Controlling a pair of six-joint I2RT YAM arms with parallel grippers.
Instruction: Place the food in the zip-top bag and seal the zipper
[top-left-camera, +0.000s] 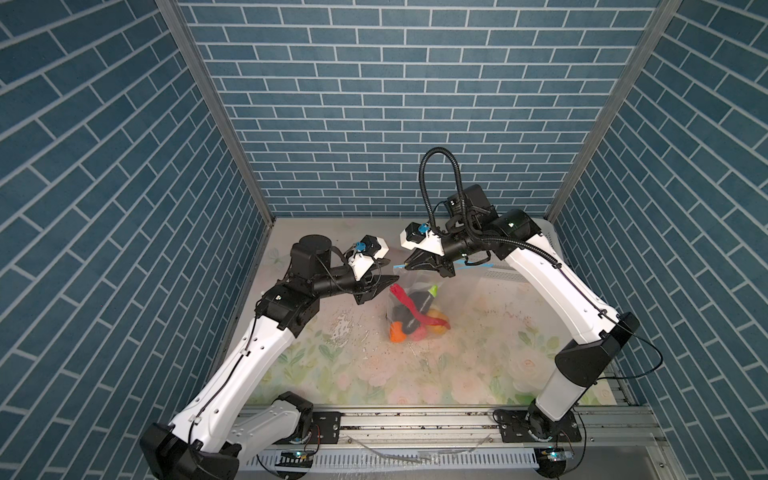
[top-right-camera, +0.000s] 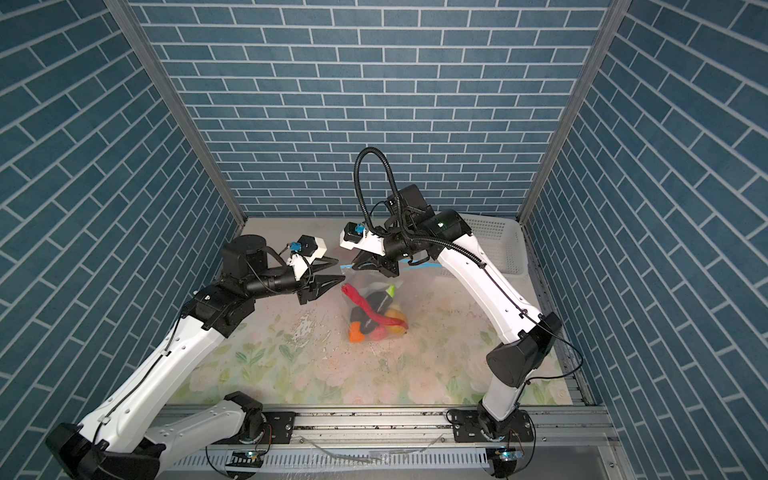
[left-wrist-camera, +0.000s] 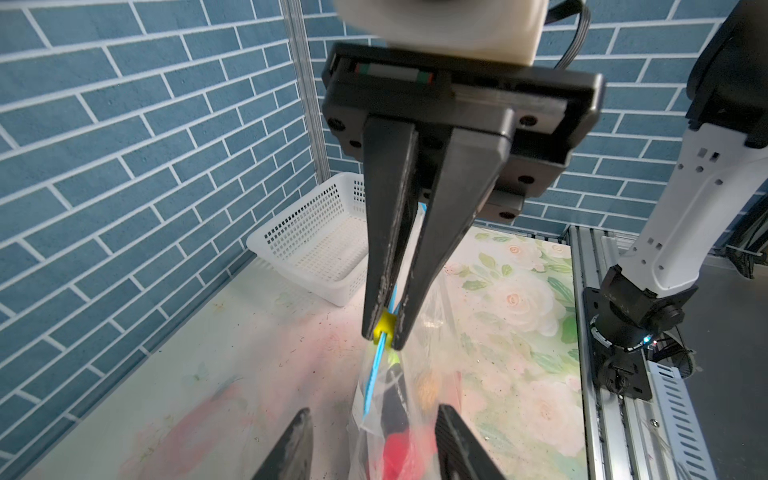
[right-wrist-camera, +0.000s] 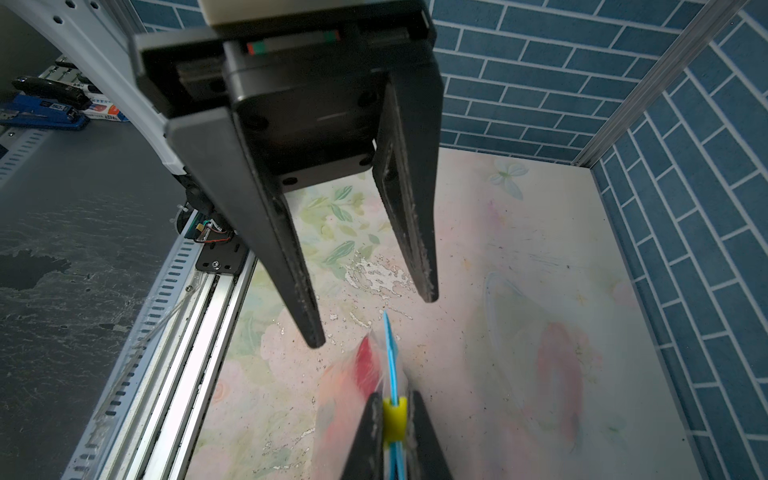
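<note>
the right end effector is clenched on the zipper at its yellow slider, likely hanging the zip-top bag at centre frame in both top views so the food sags low. the left end effector gapes released beside it.

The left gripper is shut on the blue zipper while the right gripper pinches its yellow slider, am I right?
No: the left gripper is open, not shut, as the right wrist view shows; the right gripper does pinch the slider.
</note>
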